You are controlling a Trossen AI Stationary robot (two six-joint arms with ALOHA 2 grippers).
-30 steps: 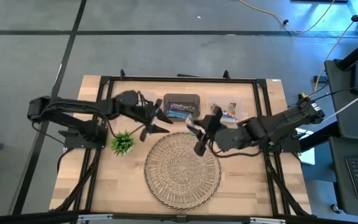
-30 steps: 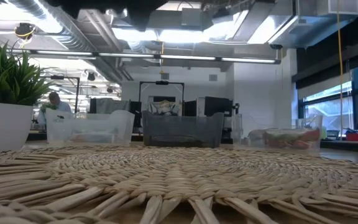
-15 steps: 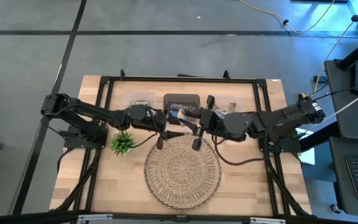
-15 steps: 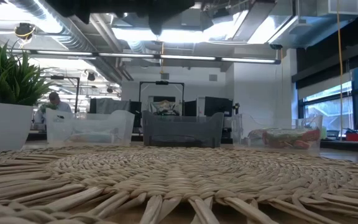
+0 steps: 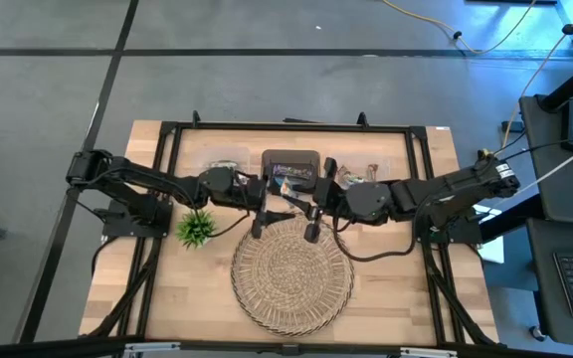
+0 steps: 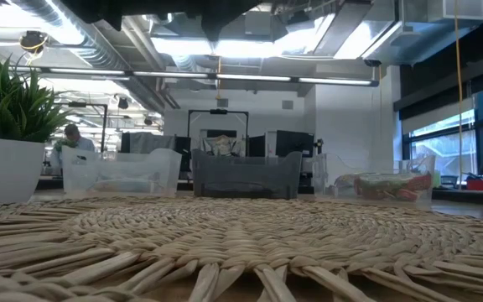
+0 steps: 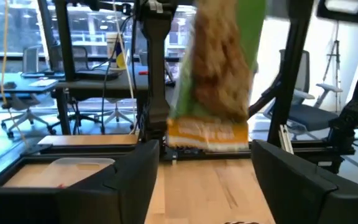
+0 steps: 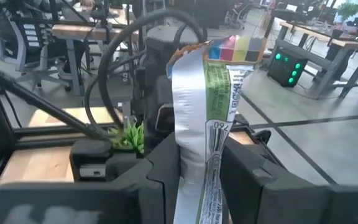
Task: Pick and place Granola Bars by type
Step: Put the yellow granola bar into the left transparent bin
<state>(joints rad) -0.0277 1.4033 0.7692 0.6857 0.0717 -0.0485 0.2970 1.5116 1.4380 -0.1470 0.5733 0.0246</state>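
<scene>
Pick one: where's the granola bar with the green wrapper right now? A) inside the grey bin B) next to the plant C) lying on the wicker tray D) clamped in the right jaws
D: the right wrist view shows the green-wrapped bar standing up between the right gripper's jaws, which are shut on it, above the table rather than on the wicker tray.
</scene>
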